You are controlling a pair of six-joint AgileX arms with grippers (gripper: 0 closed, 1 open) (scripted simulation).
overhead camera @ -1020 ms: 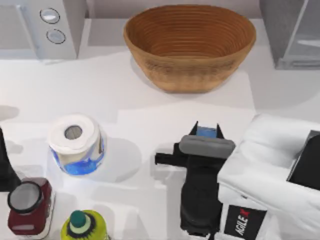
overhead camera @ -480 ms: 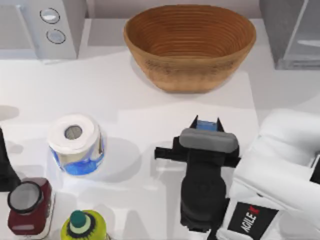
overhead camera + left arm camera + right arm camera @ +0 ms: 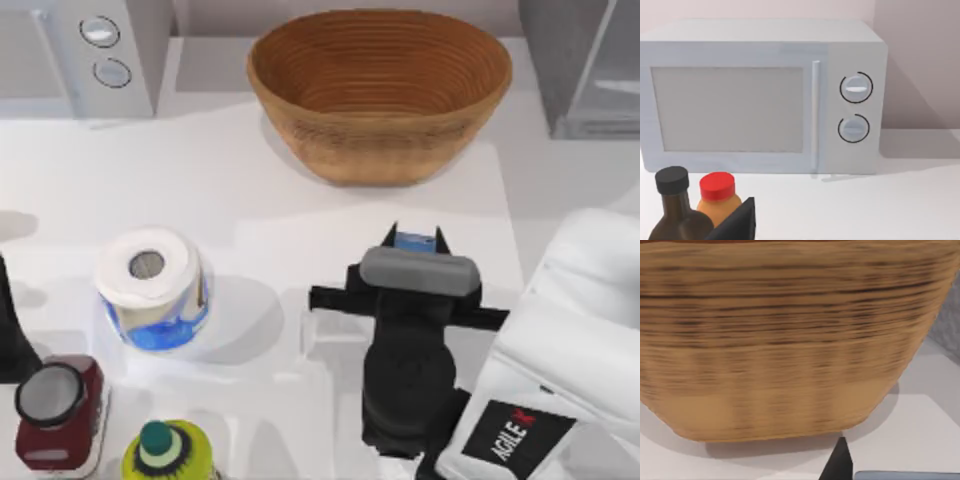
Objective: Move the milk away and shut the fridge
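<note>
Our right end effector (image 3: 415, 237) stands low over the bench (image 3: 330, 200), its two dark fingertips (image 3: 392, 236) pointing toward the back wall, with the milk (image 3: 414, 241) lodged between them. Only a narrow blue strip of the carton's top shows between the fingers, ahead of the grey wrist block. The fingers sit close on either side of that strip, opened no wider than the carton itself, so we judge that they have it clamped, though the contact faces are hidden under the wrist. In the right wrist view, one dark fingertip (image 3: 839, 463) and a pale blue edge of the carton (image 3: 905, 475) appear at the frame's lower margin.

We judge the carton to be light and fairly stiff, with flat, smooth faces that could slip under a loose pinch and dent under a hard one. Holding it across two opposite flat sides, about mid-height, seems the safest grip, and that looks like the hold we have.

Just ahead of the end effector sits the woven basket (image 3: 380, 90), wide and empty. Farther ahead and to its right stands the fridge (image 3: 575, 65), its pale door panel (image 3: 615, 80) angled out, so we take it as not yet shut. Off to the left are the paper roll (image 3: 153, 288) and, farther ahead, the microwave (image 3: 760, 95).

Our left arm is parked at the bench's left edge, facing the microwave.
</note>
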